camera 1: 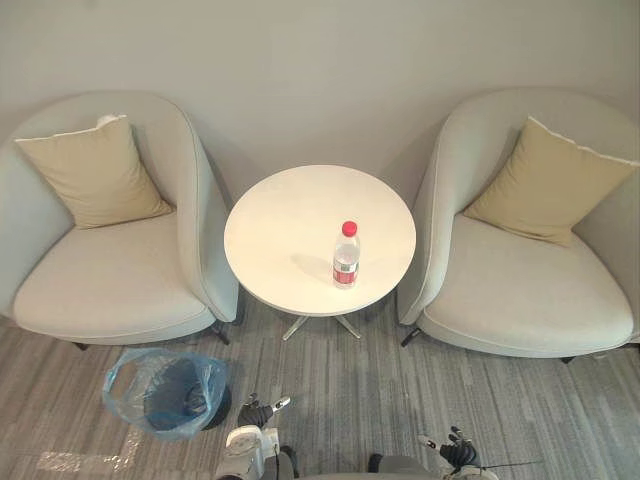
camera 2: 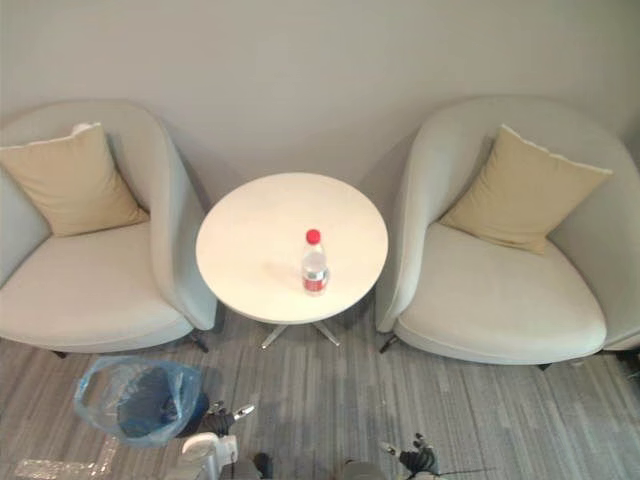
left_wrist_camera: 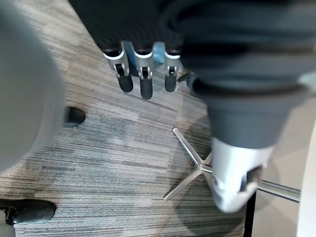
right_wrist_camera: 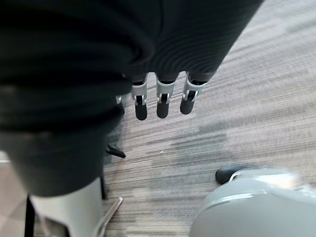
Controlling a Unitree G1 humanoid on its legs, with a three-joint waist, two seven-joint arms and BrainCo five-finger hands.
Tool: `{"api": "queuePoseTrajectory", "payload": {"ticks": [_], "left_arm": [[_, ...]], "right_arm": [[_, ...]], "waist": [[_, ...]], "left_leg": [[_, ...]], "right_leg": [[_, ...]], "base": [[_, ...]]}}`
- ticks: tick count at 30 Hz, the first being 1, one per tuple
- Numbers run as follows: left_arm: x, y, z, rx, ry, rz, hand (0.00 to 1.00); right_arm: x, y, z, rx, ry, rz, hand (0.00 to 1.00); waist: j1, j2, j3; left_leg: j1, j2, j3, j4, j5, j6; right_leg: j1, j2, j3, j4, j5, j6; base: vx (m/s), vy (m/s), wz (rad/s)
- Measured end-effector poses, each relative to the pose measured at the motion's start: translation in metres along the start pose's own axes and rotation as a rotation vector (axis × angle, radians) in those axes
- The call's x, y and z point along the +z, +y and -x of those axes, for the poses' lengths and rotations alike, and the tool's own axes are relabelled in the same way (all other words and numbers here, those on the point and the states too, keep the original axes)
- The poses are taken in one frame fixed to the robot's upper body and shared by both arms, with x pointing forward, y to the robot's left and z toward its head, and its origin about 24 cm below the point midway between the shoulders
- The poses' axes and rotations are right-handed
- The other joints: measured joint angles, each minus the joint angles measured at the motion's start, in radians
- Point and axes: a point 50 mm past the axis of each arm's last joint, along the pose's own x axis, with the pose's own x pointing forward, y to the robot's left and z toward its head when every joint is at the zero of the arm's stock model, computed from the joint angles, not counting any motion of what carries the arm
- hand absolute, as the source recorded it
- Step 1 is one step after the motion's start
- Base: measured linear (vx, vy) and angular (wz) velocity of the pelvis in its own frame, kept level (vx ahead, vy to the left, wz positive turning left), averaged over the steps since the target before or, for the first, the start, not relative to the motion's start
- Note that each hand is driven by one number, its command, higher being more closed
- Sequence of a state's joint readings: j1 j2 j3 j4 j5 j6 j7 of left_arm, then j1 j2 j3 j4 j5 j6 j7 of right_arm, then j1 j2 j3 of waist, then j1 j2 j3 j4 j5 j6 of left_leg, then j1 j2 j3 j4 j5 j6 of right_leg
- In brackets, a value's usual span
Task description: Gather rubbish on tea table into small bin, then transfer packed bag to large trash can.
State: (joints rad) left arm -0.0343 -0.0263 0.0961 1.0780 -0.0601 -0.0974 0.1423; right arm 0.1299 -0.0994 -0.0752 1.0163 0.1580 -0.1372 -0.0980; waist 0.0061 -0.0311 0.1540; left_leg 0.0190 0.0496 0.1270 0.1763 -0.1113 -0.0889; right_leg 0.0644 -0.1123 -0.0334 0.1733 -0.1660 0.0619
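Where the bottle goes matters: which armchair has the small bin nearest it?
The left armchair: the blue-bagged small bin stands on the floor just before it, far from the right armchair.

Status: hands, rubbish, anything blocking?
Hands open, empty: left hand, right hand, low over floor. Red-capped bottle upright on tea table. Left of it, small bin on floor. Nothing in the way.

A lounge or waiting corner: a pale grey upholstered tub armchair (camera 1: 110, 280) and a matching right armchair (camera 1: 530, 295), each holding a square beige cushion (camera 1: 95, 172), flank a round white tea table (camera 1: 290, 235) on grey striped carpet (camera 1: 400, 400) before a plain grey wall (camera 1: 320, 70)
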Motion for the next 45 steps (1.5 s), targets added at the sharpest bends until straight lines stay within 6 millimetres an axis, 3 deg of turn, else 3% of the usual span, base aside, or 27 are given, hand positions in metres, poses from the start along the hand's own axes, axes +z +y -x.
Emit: {"api": "queuePoseTrajectory", "payload": {"ticks": [6, 11, 16, 18, 19, 21, 24, 29, 31, 34, 36, 39, 45], "left_arm": [[-0.008, -0.004, 0.002, -0.035, 0.025, -0.033, 0.0], [-0.014, -0.008, 0.003, -0.062, 0.042, -0.106, 0.0], [-0.015, -0.007, 0.003, -0.077, 0.038, -0.175, 0.0], [-0.014, 0.001, 0.002, -0.07, 0.036, -0.208, 0.0], [-0.012, 0.012, 0.001, -0.053, 0.033, -0.232, 0.0], [-0.011, 0.022, 0.0, -0.051, 0.034, -0.267, 0.0], [-0.019, 0.04, 0.002, -0.009, 0.056, -0.262, 0.0], [-0.02, 0.038, 0.003, -0.021, 0.053, -0.271, 0.0], [-0.019, 0.038, 0.003, -0.024, 0.045, -0.271, 0.0], [-0.014, 0.036, 0.002, -0.029, 0.017, -0.27, 0.0], [-0.011, 0.035, 0.002, -0.032, 0.006, -0.268, 0.0], [-0.008, 0.031, 0.002, -0.031, -0.012, -0.262, 0.0], [-0.003, 0.029, 0.001, -0.026, -0.037, -0.258, 0.0]], "right_arm": [[-0.004, 0.0, 0.0, 0.006, 0.014, 0.001, 0.0], [-0.005, -0.005, 0.0, -0.001, 0.022, 0.011, 0.0], [0.001, 0.0, -0.003, 0.017, 0.008, 0.08, 0.0], [0.016, -0.006, -0.007, 0.007, -0.023, 0.11, 0.0], [0.047, -0.008, -0.011, 0.014, -0.14, 0.167, 0.0], [0.077, -0.009, -0.004, 0.048, -0.296, 0.213, 0.0], [0.094, 0.012, 0.008, 0.136, -0.42, 0.125, 0.0], [0.107, 0.028, 0.012, 0.162, -0.474, 0.12, 0.0], [0.12, 0.031, 0.012, 0.14, -0.518, 0.142, 0.0], [0.162, 0.04, 0.018, 0.098, -0.685, 0.222, 0.0], [0.174, 0.044, 0.02, 0.085, -0.728, 0.244, 0.0], [0.207, 0.054, 0.031, 0.055, -0.861, 0.265, 0.0], [0.228, 0.058, 0.041, 0.009, -0.947, 0.229, 0.0]], "waist": [[-0.001, 0.001, -0.012], [-0.004, 0.017, -0.029], [-0.004, 0.01, -0.038], [-0.002, 0.0, -0.043], [0.001, 0.0, -0.047], [0.001, -0.004, -0.045], [0.006, -0.017, -0.051], [0.016, -0.006, -0.048], [0.02, -0.006, -0.047], [0.04, -0.003, -0.042], [0.052, -0.002, -0.037], [0.058, 0.01, -0.021], [0.061, 0.016, 0.002]], "left_leg": [[0.074, -0.021, -0.001, -0.09, 0.019, 0.021], [0.077, -0.02, -0.034, -0.144, 0.055, 0.018], [0.069, -0.023, -0.058, -0.172, 0.075, 0.019], [0.063, -0.025, -0.06, -0.174, 0.077, 0.021], [0.048, -0.029, -0.07, -0.17, 0.077, 0.022], [0.031, -0.034, -0.098, -0.16, 0.078, 0.023], [0.015, -0.043, -0.127, -0.161, 0.082, 0.028], [0.014, -0.057, -0.149, -0.174, 0.087, 0.036], [0.008, -0.062, -0.165, -0.175, 0.088, 0.037], [-0.017, -0.068, -0.201, -0.173, 0.091, 0.04], [-0.02, -0.068, -0.204, -0.173, 0.091, 0.04], [-0.03, -0.071, -0.223, -0.173, 0.09, 0.04], [-0.044, -0.072, -0.252, -0.172, 0.088, 0.044]], "right_leg": [[0.036, -0.009, 0.004, -0.025, -0.01, 0.013], [0.035, 0.003, -0.004, -0.042, -0.009, 0.012], [0.031, 0.007, -0.001, -0.063, -0.001, 0.005], [0.026, 0.008, 0.007, -0.075, 0.009, 0.005], [0.012, 0.007, 0.018, -0.085, 0.022, 0.008], [0.005, 0.004, 0.024, -0.102, 0.04, 0.008], [0.006, 0.0, 0.022, -0.123, 0.043, 0.008], [0.006, -0.011, 0.011, -0.13, 0.045, 0.013], [0.005, -0.013, 0.006, -0.137, 0.047, 0.016], [0.004, -0.015, -0.017, -0.144, 0.049, 0.019], [0.004, -0.015, -0.02, -0.146, 0.049, 0.018], [0.003, -0.015, -0.023, -0.147, 0.05, 0.019], [0.0, -0.014, -0.024, -0.149, 0.06, 0.028]], "base": [[0.06, 0.03, 0.0], [0.0, -0.048, 0.12], [-0.03, -0.02, 0.1], [-0.04, 0.018, -0.1], [-0.03, 0.029, -0.15], [-0.02, 0.02, -0.05], [-0.02, 0.022, 0.17], [-0.02, 0.021, 0.07], [-0.01, 0.009, 0.13], [0.02, -0.012, 0.26], [0.04, -0.012, 0.14], [0.05, -0.01, 0.18], [0.05, 0.001, 0.12]]}}
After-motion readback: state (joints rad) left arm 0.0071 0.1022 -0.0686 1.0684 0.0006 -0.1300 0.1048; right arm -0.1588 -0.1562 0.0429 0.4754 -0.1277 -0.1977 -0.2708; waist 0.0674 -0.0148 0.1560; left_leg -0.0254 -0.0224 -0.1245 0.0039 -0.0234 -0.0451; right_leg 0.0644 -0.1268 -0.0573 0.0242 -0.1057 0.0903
